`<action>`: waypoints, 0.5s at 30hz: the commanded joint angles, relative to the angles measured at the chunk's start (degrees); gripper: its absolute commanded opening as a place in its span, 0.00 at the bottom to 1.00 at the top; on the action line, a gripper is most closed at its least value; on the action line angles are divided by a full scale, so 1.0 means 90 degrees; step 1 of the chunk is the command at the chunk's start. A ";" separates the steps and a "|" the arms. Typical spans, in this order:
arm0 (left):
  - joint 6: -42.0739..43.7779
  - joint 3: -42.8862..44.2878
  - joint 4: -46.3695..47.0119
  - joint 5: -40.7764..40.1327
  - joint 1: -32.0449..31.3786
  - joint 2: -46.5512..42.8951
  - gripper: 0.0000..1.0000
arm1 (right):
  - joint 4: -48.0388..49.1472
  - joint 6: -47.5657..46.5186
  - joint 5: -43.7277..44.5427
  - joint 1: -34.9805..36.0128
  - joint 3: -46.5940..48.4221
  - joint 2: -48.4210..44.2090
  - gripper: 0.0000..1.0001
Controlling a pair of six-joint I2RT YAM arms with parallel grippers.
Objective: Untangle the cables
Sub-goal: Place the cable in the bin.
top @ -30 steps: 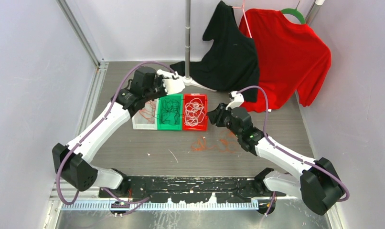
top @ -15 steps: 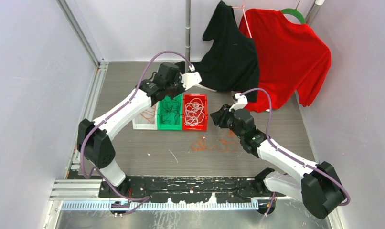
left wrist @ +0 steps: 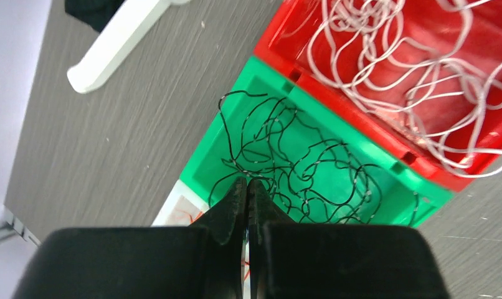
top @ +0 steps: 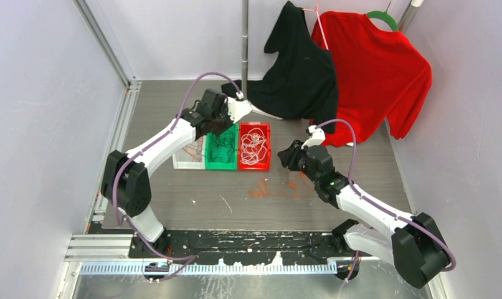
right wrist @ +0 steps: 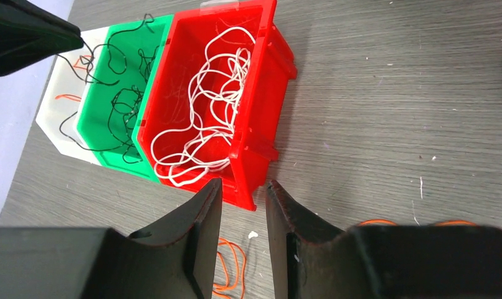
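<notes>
Found the left pincer [top: 241, 110] shut tight in the top view, just past the far end of the green bin [top: 222, 146]. Had swung it far and right toward the black shirt [top: 301, 68] half a second before, then pulled it back a little. Tucked its elbow in nearer the middle too. Saw the right pincer [top: 284, 154] part open and holding nothing, just right of the red bin [top: 255, 146], closed a tiny bit more than a second before. Left a small orange-red tangle [top: 261, 187] of cables on the table [top: 174, 205], near and right of the bins.

Looked through the left wrist next. Saw both jaws pressed together above the black cables [left wrist: 298, 168] piled in the green bin. Could not make out any pinched strand for sure.

Looked through the right wrist last. Saw the white cables [right wrist: 202, 134] heaped in the red bin, and a black strand [right wrist: 86, 59] running from the left pincer's tip down to the green bin. Judged black and white as mostly sorted, the orange-red tangle as still to do.
</notes>
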 commanded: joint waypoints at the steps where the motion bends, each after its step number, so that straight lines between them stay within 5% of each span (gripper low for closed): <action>1: 0.0071 -0.0264 0.0680 0.0048 0.0146 0.0094 0.00 | 0.0220 0.0024 0.0080 -0.0051 -0.0028 -0.0196 0.37; 15: -0.0812 0.0061 0.0878 0.0581 -0.0319 0.0951 0.00 | 0.0057 0.0054 0.0187 -0.0061 -0.0071 -0.0326 0.36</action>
